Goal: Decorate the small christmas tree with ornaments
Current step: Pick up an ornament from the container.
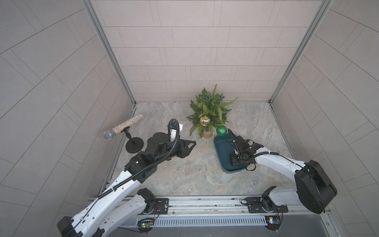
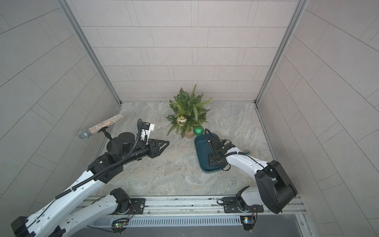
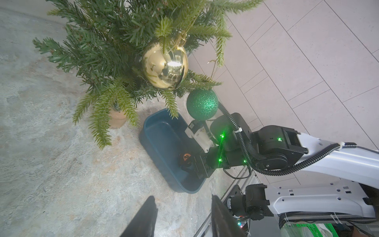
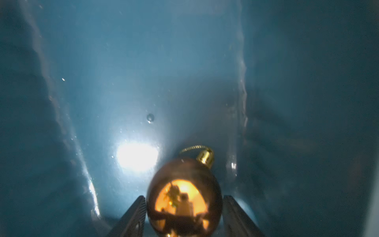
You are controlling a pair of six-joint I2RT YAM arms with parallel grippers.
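Standing near the back edge of the worktop (image 1: 194, 176), about midway along it, the small christmas tree (image 1: 211, 106) is upright on its tan base (image 1: 207, 134). Two ornaments hang on it in both top views — the pale gold bauble (image 1: 204, 120) on a front branch, and the glittery green bauble (image 1: 221, 130) from a low branch on the side toward the right edge, just beside the base. A teal bin (image 1: 217, 147) sits on the worktop just in front of the tree, toward the right edge. The right fingers (image 4: 133, 217) reach down into it and are closed on the copper-bronze bauble (image 4: 184, 174), one on each side. The bauble is low in the bin — whether it touches the bin's floor I cannot tell. The left fingers (image 3: 145, 217) are parted with nothing between them, above bare worktop in front of the tree, toward the left edge. A glittery microphone (image 1: 123, 126) rests tilted on a black stand (image 1: 134, 144) at the left edge.
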